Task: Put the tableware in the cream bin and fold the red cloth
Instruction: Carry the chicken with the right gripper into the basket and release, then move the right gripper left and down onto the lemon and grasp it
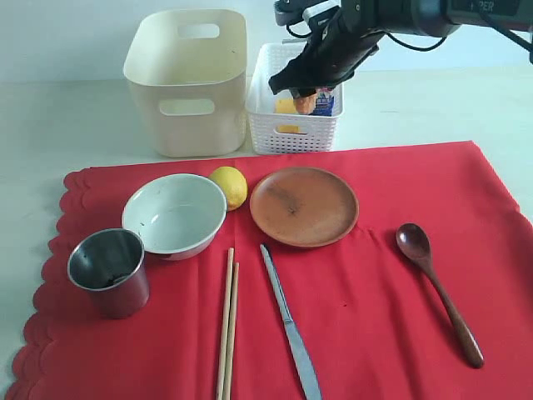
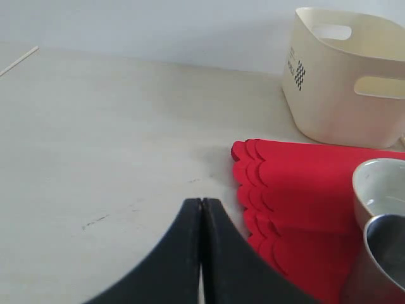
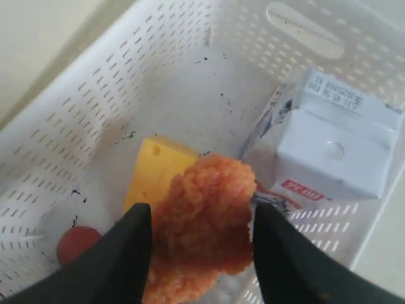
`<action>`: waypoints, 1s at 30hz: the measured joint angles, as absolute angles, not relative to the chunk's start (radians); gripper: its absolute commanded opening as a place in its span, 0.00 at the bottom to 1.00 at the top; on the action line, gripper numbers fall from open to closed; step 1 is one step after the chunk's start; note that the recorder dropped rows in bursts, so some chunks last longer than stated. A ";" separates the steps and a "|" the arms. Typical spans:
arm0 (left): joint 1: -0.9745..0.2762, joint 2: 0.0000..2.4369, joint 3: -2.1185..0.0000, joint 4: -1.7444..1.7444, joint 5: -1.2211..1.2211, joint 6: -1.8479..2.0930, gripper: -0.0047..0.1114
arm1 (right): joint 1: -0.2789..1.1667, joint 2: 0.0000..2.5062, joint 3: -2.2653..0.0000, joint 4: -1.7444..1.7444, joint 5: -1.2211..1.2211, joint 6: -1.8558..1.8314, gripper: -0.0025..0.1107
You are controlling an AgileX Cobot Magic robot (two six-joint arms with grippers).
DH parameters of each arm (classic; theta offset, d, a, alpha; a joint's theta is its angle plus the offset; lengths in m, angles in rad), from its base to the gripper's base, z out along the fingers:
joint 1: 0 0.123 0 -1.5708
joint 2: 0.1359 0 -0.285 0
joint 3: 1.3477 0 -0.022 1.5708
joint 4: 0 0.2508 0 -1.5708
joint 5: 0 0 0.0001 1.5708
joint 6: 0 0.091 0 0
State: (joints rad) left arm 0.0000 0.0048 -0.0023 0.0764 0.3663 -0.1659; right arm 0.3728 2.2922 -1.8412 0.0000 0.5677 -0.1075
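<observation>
Left claw pressed shut, seemingly low; right claw aloft, gripping.

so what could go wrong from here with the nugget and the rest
1. The right gripper holds the nugget above the white basket. If dropped from there, it may bounce off the cheese or the milk carton.
2. The lemon lies right beside the bowl on the red cloth. Lifting the bowl could send it rolling.
</observation>
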 measured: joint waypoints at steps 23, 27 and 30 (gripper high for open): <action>0.000 0.005 -0.002 0.076 0.366 -0.166 0.04 | 0.373 2.114 -1.841 0.032 0.819 -0.107 0.61; 0.000 0.005 -0.002 0.076 0.366 -0.166 0.04 | 0.373 2.083 -1.841 0.098 0.881 -0.121 0.61; 0.000 0.005 -0.002 0.076 0.366 -0.166 0.04 | 0.373 2.060 -1.838 0.161 0.908 -0.145 0.61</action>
